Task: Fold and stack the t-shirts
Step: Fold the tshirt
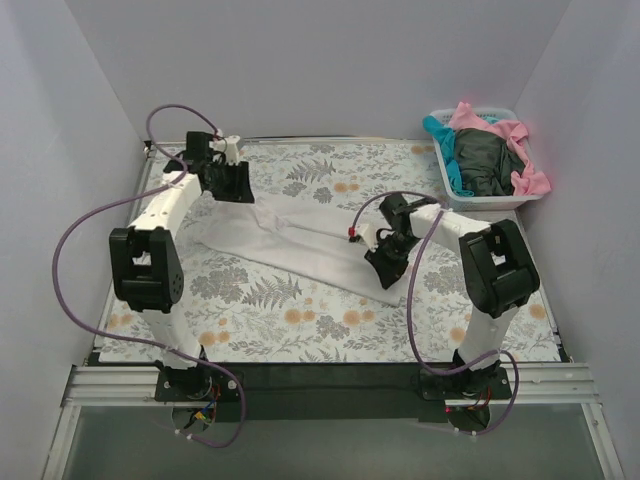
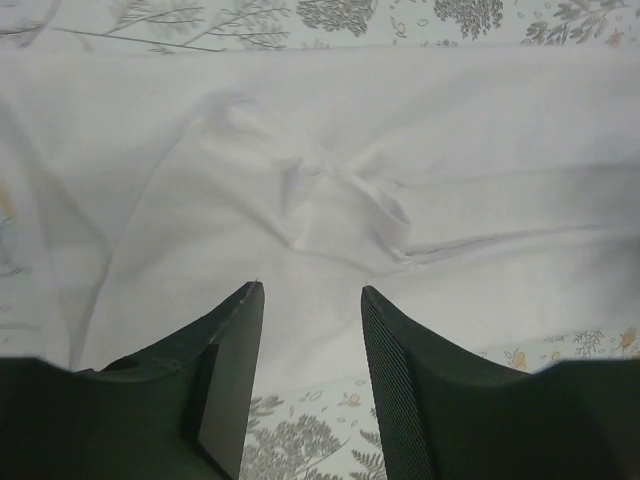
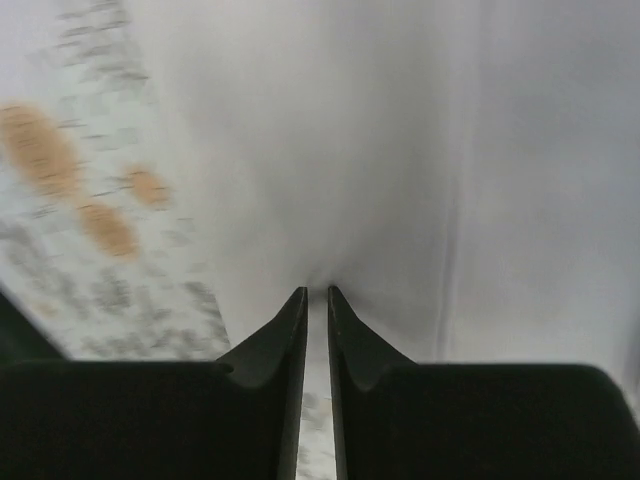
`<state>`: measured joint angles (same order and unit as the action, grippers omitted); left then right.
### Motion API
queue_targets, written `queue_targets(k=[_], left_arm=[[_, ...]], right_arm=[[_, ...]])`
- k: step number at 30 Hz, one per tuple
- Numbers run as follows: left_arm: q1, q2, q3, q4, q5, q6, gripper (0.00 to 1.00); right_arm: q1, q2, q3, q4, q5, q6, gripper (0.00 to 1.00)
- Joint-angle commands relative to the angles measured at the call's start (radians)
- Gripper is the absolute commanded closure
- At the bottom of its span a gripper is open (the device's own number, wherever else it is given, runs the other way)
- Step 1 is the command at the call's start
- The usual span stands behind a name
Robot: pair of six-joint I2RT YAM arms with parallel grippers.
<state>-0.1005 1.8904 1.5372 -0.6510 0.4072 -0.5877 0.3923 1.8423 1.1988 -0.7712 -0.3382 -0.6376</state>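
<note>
White t-shirt (image 1: 300, 245) lies slantwise: the end nearer the basket (image 1: 485, 204) is pinched in the narrowed right hand (image 3: 317, 292), the far end under the part-open left hand (image 2: 311, 290).

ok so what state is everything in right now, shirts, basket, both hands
white t-shirt: laid out in a long creased band on the printed sheet
left hand: open, above the white t-shirt
right hand: shut on the white t-shirt
pink t-shirt: unfolded, heaped in the basket
teal t-shirt: unfolded, in the basket
dark t-shirt: crumpled, on top of the heap
basket: upright, full
</note>
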Motion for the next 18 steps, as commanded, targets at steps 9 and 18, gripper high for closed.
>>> queue_targets(k=[9, 18], left_arm=[[0.001, -0.209, -0.253, -0.058, -0.188, -0.13, 0.64], [0.001, -0.05, -0.226, -0.022, -0.297, -0.208, 0.75]], right_arm=[[-0.036, -0.08, 0.208, -0.215, -0.205, -0.05, 0.75], [-0.084, 0.156, 0.311, -0.085, 0.001, 0.016, 0.84]])
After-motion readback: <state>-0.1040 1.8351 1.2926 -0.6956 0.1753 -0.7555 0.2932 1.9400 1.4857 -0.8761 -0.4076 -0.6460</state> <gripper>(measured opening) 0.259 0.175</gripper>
